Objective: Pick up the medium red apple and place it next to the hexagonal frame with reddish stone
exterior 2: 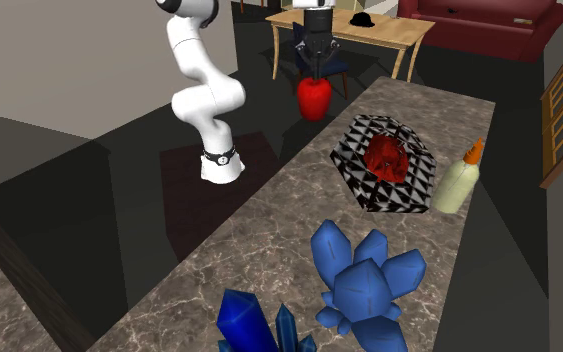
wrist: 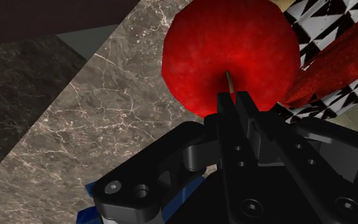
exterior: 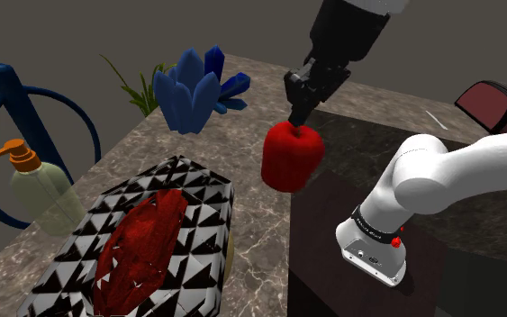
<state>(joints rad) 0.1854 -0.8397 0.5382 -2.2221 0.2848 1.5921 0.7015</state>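
We see the pincer (exterior: pixel 298 119) clamped on the stem of the red apple (exterior: pixel 291 158), which hangs in the air beside the hexagonal frame (exterior: pixel 197 180). Away from the frame, bare table (exterior: pixel 253 225) runs to its nearby edge.

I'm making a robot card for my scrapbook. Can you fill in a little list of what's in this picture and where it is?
gripper: shut on the apple's top
apple: red, hanging in the air by the counter edge
hexagonal frame: black-and-white triangles, red stone inside, lying on the counter
blue crystals: standing on the counter
soap bottle: orange pump, beside the frame
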